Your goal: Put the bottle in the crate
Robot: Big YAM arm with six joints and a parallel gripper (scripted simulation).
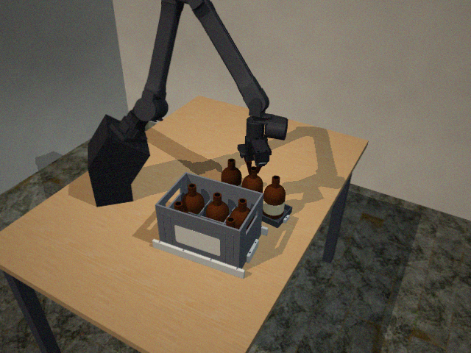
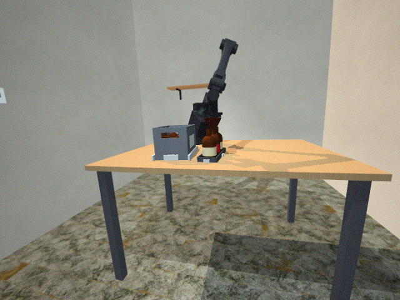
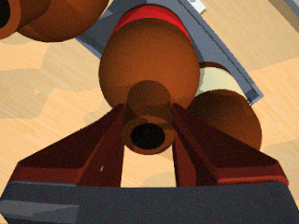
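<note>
The dark gripper (image 3: 149, 126) has its jaws clamped narrow on the neck of the red-labelled brown glass bottle (image 3: 149, 65). Three bottles stand on the dark flat tray (image 1: 279, 219), and apparently five in the grey slatted crate (image 1: 197, 232) at its 9 o'clock.

The grey crate (image 1: 197, 238) stands on the counter (image 1: 114, 273) holding five brown bottles, its one free slot in the middle of the row farthest from the tray. The dark tray (image 1: 279, 219) sits just beside it, carrying three upright brown bottles. The middle, red-labelled bottle (image 3: 149, 65) has its neck clamped between the claw's (image 3: 149, 144) dark red fingers. The cream-labelled bottle (image 1: 274, 200) stands at the tray's near end.
</note>
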